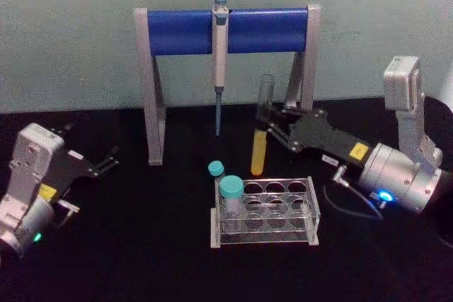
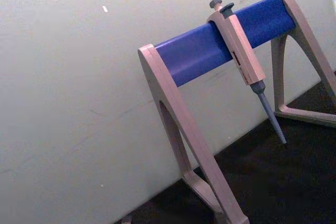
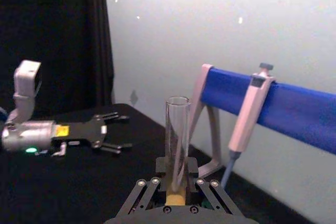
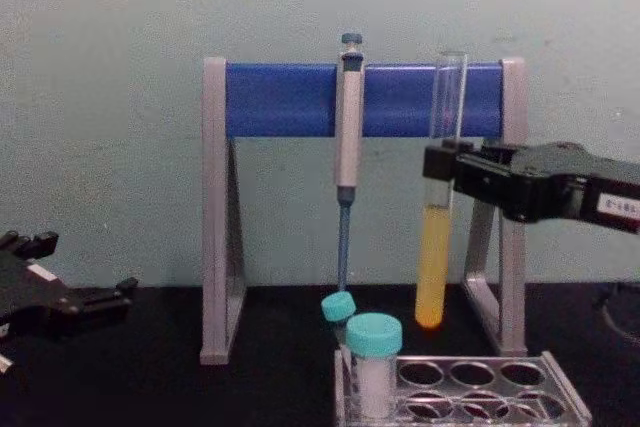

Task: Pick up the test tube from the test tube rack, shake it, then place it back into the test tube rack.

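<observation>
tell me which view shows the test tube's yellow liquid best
Chest view: the test tube shows side-on, full length, yellow part unobstructed. Head view foreshortens it; right wrist view catches mostly its empty top.

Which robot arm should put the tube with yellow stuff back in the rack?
The right one. The right gripper is shut on the test tube, holding it upright in the air just behind the rack. The left gripper sits open far off to the left, holding nothing.
</observation>
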